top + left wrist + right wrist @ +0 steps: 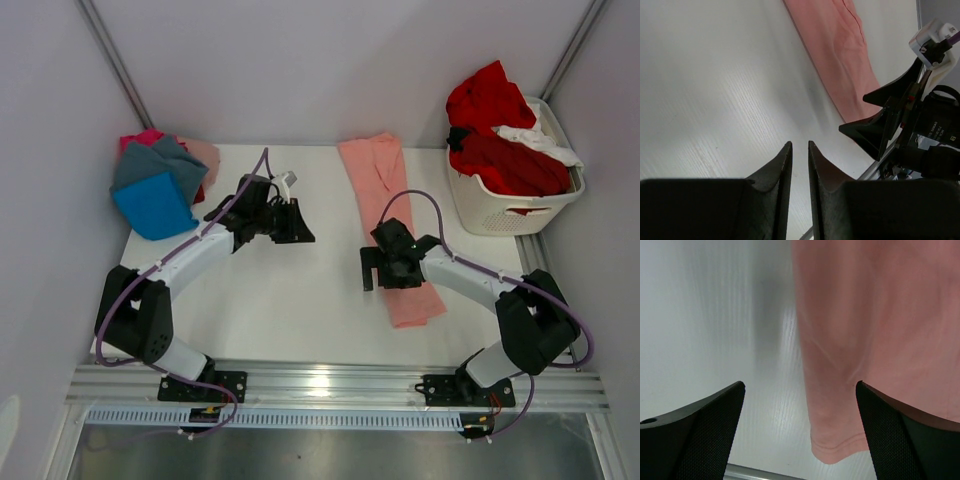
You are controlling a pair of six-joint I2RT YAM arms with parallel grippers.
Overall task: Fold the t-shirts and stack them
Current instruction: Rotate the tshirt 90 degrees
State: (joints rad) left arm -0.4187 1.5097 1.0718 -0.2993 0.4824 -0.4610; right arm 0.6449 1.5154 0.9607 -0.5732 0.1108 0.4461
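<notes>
The salmon-pink t-shirt lies on the white table as a long narrow strip running from the back to the near right. My right gripper hovers over its near end, jaws wide open. In the right wrist view the hem corner of the shirt lies between the spread fingers of the right gripper, which hold nothing. My left gripper hangs over bare table left of the strip. Its fingers stand a narrow slit apart with nothing between them. The shirt and the right gripper show beyond.
Folded t-shirts are stacked at the back left: bright blue, grey, magenta and pale pink. A white slatted basket at the back right holds red and white shirts. A metal rail runs along the near edge.
</notes>
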